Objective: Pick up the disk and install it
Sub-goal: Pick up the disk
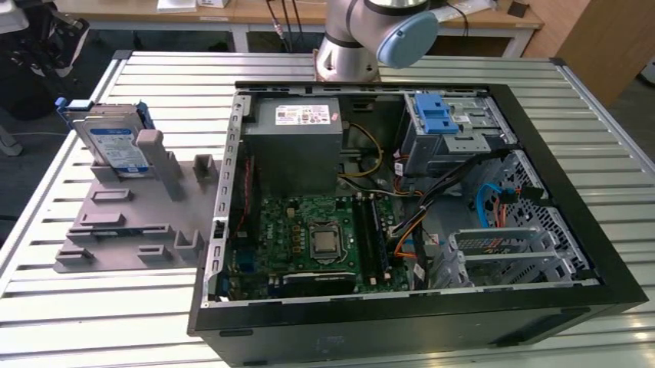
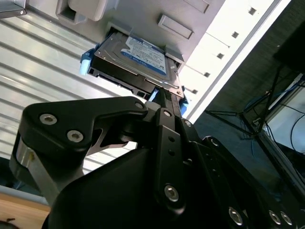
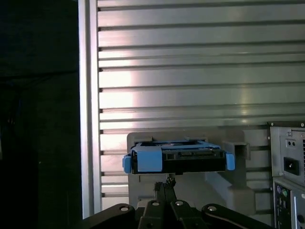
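The flat silver metal disk (image 1: 110, 142), framed in blue plastic, stands on edge in a grey plastic holder (image 1: 123, 222) on the slatted metal counter (image 1: 123, 307), at the exterior view's left of the open black computer case (image 1: 409, 322). In the first wrist view the black hand (image 3: 166, 183) points straight at the disk's narrow edge, whose long axis runs across the fingers. They lie closed together, gripping nothing (contact I cannot judge). The case holds a grey power supply box (image 1: 297, 146) and a silver cage with a blue latch (image 1: 455, 123).

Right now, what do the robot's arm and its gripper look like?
The arm is silver-grey metal with a round pale blue joint cap. The gripper is matte black, built of angular linked plates dotted with silver screw heads.
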`<state>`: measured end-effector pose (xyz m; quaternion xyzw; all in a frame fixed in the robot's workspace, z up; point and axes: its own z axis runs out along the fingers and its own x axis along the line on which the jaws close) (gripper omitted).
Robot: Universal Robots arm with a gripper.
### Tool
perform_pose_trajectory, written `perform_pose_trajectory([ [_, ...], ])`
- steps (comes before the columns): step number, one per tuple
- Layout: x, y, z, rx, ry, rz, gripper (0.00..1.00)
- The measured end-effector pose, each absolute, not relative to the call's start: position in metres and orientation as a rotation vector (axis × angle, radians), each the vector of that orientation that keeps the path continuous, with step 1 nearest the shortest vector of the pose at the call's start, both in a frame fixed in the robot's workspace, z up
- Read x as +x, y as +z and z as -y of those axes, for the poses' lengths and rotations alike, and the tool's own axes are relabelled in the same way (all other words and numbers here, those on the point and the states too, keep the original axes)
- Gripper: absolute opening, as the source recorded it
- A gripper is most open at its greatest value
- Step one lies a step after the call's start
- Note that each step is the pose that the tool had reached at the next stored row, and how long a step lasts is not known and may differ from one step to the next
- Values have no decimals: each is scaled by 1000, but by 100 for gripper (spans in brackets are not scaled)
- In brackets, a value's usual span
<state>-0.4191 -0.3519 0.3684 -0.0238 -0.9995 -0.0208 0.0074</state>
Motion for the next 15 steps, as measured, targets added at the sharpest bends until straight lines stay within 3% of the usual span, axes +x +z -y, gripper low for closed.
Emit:
perform_pose_trajectory([
  [15,-419,368,352,51,-64,3124,11],
])
